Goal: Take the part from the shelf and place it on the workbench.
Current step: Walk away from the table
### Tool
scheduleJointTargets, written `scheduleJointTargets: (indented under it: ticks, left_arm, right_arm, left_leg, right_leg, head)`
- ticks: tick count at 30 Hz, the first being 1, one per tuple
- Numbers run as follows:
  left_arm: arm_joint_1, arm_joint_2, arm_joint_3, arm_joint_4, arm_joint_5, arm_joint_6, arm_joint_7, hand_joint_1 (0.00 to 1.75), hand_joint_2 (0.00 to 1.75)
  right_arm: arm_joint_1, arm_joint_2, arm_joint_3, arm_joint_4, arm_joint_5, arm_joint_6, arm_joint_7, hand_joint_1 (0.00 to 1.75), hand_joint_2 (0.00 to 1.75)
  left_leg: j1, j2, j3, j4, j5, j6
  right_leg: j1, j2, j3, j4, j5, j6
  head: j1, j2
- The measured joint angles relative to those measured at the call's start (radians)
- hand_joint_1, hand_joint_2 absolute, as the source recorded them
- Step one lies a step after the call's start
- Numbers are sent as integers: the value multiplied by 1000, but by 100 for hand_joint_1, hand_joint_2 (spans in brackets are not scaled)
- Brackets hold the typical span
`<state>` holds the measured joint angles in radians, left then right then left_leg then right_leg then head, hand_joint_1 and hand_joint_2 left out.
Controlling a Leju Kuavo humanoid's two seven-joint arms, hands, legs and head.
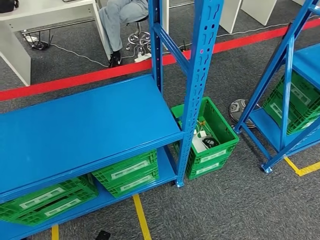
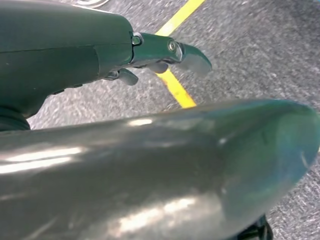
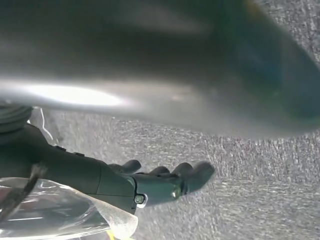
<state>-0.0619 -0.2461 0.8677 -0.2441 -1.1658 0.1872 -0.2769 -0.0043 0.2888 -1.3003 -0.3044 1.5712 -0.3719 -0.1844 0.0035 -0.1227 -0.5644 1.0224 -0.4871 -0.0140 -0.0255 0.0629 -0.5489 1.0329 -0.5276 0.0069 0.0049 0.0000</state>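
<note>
Our left hand (image 2: 113, 55) hangs over fuzzy grey carpet (image 2: 264, 50) with a yellow tape line (image 2: 177, 87) on it. Its smooth, dark fingers (image 2: 166, 50) are almost straight and far from the big, shiny, round thumb (image 2: 188, 170). It holds nothing.

Our right hand (image 3: 124, 185) hangs over the same rough carpet. Its fingers (image 3: 188, 175) reach out with a small curl, well apart from the blurry thumb (image 3: 170, 75), and nothing is between them. Some clear, crinkly plastic (image 3: 56, 215) shows beside this hand. We cannot tell if it touches.

From the head view, the blue metal shelf (image 1: 83, 125) is near us on the left. Its top board is flat and smooth. Its posts have rows of holes. Two stacks of green plastic crates (image 1: 128, 172) with grid sides sit on the lower board.

Another open green crate (image 1: 219, 150) stands on the floor, just to the right of the shelf's near post. A white, boxy thing, maybe the part (image 1: 199, 144), lies inside with thin wires.

Far off, a person (image 1: 117, 20) sits by a red floor line (image 1: 94, 77).
</note>
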Motion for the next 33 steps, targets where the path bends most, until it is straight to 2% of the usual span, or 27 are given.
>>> scheduleJointTargets:
  ticks: [2,3,4,5,6,7,8,9,10,11,12,13,14,15,16,17,19,20,21,22,23,24,26,28,30,31,33]
  left_arm:
    - [-1,1,0,0,0,0,0,0,0]
    - [-3,1,0,0,0,0,1,0,0]
    - [-4,1,0,0,0,0,1,0,0]
    - [-4,1,0,0,1,-1,1,0,0]
    - [-3,1,0,0,1,-1,1,0,0]
    - [-2,2,0,0,2,-2,1,0,0]
    - [0,2,0,0,3,-4,1,0,0]
    - [0,2,0,0,4,-5,1,0,0]
    - [0,2,0,0,4,-6,1,0,0]
    - [-1,2,0,0,5,-7,0,0,0]
    - [-2,1,0,0,6,-7,-1,0,0]
    - [-2,1,0,0,7,-7,-1,0,0]
    - [-1,1,0,0,8,-7,-2,0,0]
    - [2,1,0,0,10,-7,-3,0,0]
    - [3,1,0,0,11,-7,-3,0,0]
    - [2,0,1,0,11,-7,-4,0,0]
    - [-1,-2,1,0,11,-6,-5,0,0]
    - [-2,-3,1,0,12,-6,-6,0,0]
    - [-1,-4,1,0,12,-6,-6,0,0]
    - [0,-4,1,0,12,-6,-6,0,0]
    - [1,-4,1,0,13,-6,-6,0,0]
    - [1,-4,1,0,13,-6,-6,0,0]
    - [0,-5,1,0,13,-6,-6,0,0]
    - [-1,-6,1,0,13,-6,-6,0,0]
    - [1,-6,1,0,13,-6,-7,0,0]
    - [2,-6,1,0,14,-5,-7,0,0]
    - [1,-5,1,0,15,-3,-8,0,0]
  right_arm:
    - [1,0,0,0,0,0,0,0,0]
    - [2,0,0,0,0,0,0,0,0]
    - [4,0,0,0,0,0,0,0,0]
    - [4,0,0,0,0,0,0,0,0]
    - [5,0,0,0,0,0,0,0,0]
    - [4,0,0,0,0,0,0,0,0]
    - [4,0,0,0,0,0,0,0,0]
    - [4,0,0,0,0,0,0,0,0]
    - [4,1,0,0,0,0,0,0,0]
    - [4,1,0,0,0,0,-1,0,0]
    - [3,1,0,0,0,0,-1,0,0]
    - [2,1,0,0,0,0,-1,0,0]
    - [0,1,0,0,0,0,-1,0,0]
    - [-2,1,0,-1,0,0,-2,0,0]
    - [-3,2,0,-1,0,0,-2,0,0]
    - [-4,2,0,-1,1,0,-3,0,0]
    - [-2,2,0,-2,1,1,-4,0,0]
    - [0,2,1,-3,1,1,-4,0,0]
    - [1,2,1,-4,0,2,-4,0,0]
    - [2,2,1,-4,0,2,-4,0,0]
    - [3,2,0,-4,0,2,-4,0,0]
    - [4,2,0,-5,0,2,-4,0,0]
    - [4,2,0,-5,0,2,-5,0,0]
    - [3,2,1,-5,0,2,-5,0,0]
    - [3,2,1,-6,0,2,-5,0,0]
    - [2,2,0,-6,0,2,-5,0,0]
    - [3,2,0,-6,-3,4,-6,0,0]
  left_leg:
    - [-2,54,-26,56,-33,-11]
    - [-2,85,-55,114,-62,-15]
    - [-1,104,-90,184,-92,-19]
    - [1,110,-121,242,-111,-22]
    - [3,113,-139,274,-112,-23]
    - [4,116,-137,266,-92,-23]
    - [4,122,-115,219,-56,-21]
    - [2,141,-83,151,-16,-16]
    - [-4,169,-51,86,10,-9]
    - [-10,192,-28,38,22,-2]
    - [-15,209,-17,15,22,4]
    - [-20,210,-16,10,15,10]
    - [-19,197,-16,6,16,15]
    - [-18,184,-13,0,19,21]
    - [-15,171,-10,-6,22,27]
    - [-11,158,-7,-11,26,33]
    - [-7,131,-5,-14,27,41]
    - [-7,116,-5,-14,26,43]
    - [-7,102,-4,-14,25,43]
    - [-7,87,-2,-14,24,43]
    - [-6,72,1,-13,22,41]
    - [-5,57,4,-12,19,38]
    - [-5,31,6,-6,13,27]
    - [-3,10,3,-5,12,14]
    - [2,-3,-1,-6,14,3]
    - [2,8,-4,1,9,-3]
    - [0,60,-36,70,-33,-13]
  right_leg:
    - [-2,-30,7,-7,1,-12]
    - [0,-46,10,-8,-2,-17]
    - [2,-64,13,-9,-5,-21]
    - [3,-80,15,-9,-8,-22]
    - [3,-95,18,-9,-12,-23]
    - [3,-109,23,-9,-16,-23]
    - [4,-122,29,-9,-20,-21]
    - [4,-133,35,-9,-25,-18]
    - [6,-144,39,-9,-32,-13]
    - [8,-154,42,-9,-37,-8]
    - [10,-165,44,-11,-42,-2]
    - [12,-177,50,-13,-45,3]
    - [13,-190,59,-17,-47,8]
    - [12,-190,65,-18,-52,12]
    - [11,-175,67,-10,-60,16]
    - [10,-147,53,22,-80,19]
    - [7,-86,-13,142,-133,22]
    - [7,-71,-54,210,-154,24]
    - [7,-67,-85,251,-158,24]
    - [7,-65,-101,258,-141,25]
    - [6,-62,-97,224,-104,24]
    - [5,-53,-78,163,-58,23]
    - [1,-11,-30,43,2,20]
    - [2,12,-8,3,9,11]
    - [3,-8,-2,-3,13,0]
    - [2,-18,1,-7,15,-6]
    - [0,-41,7,-13,15,-17]
  head:
    - [-6,0]
    - [-8,0]
    - [-11,0]
    - [-11,0]
    - [-11,0]
    - [-11,0]
    - [-11,0]
    - [-11,0]
    - [-11,0]
    - [-11,0]
    - [-11,0]
    - [-10,0]
    - [-10,0]
    - [-9,0]
    - [-7,0]
    - [-4,0]
    - [1,0]
    - [2,0]
    - [2,0]
    - [2,0]
    - [2,0]
    - [3,0]
    - [2,0]
    - [2,0]
    - [2,0]
    - [1,0]
    - [-4,0]
